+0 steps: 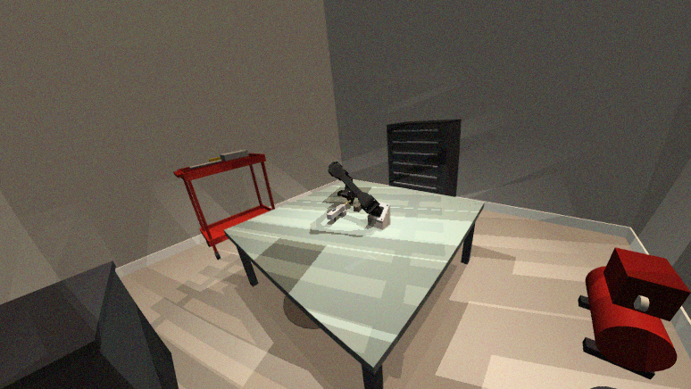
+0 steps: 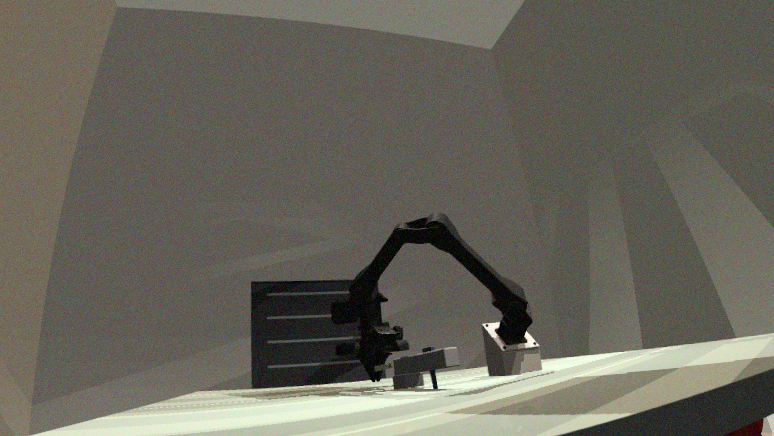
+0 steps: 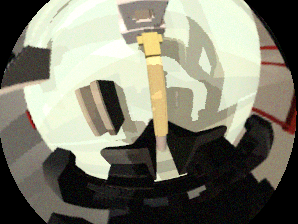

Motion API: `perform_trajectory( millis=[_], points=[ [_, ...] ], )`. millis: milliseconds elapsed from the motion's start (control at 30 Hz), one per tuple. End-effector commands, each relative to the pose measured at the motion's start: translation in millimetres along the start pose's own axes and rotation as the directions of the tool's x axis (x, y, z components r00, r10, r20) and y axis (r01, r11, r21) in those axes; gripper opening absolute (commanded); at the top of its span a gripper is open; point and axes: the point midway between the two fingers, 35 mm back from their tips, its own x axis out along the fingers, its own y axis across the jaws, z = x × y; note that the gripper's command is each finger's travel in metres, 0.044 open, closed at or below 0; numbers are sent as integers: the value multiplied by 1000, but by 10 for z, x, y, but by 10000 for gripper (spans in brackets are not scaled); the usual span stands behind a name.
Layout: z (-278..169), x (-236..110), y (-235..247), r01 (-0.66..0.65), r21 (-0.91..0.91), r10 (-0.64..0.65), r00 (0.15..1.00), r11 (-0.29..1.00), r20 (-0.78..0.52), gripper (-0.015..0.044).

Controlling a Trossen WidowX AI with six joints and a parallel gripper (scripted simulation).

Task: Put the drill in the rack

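The drill point(image 3: 157, 95) is a long yellow shaft with a wider collar and a pinkish-grey end. My gripper point(image 3: 156, 121) point(image 2: 374, 378) is shut on that pinkish-grey end, low over the table. The drill's collar end is at the face of the grey holder point(image 3: 142, 15) point(image 2: 427, 359) point(image 1: 337, 212); I cannot tell whether any of it is still inside. The holder is a tilted block on a foot and a thin dark leg. A small dark blue part point(image 2: 428, 349), perhaps the key, shows on its top. A brown and black slotted block point(image 3: 100, 107), perhaps the rack, is left of the drill in the wrist view.
The arm's pale base point(image 1: 380, 217) point(image 2: 513, 360) stands on the glass table point(image 1: 338, 270). A red cart point(image 1: 220, 166), a dark drawer cabinet point(image 1: 422, 159) and a red compressor point(image 1: 628, 323) stand around the table.
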Motion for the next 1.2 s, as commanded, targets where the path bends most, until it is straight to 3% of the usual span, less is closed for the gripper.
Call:
perform_trajectory(
  millis=[0,1167],
  points=[
    [1,-33,0,-3,-5,3,1000,1000,-3,0],
    [20,-241,-7,-3,-5,3,1000,1000,-4,0]
  ],
)
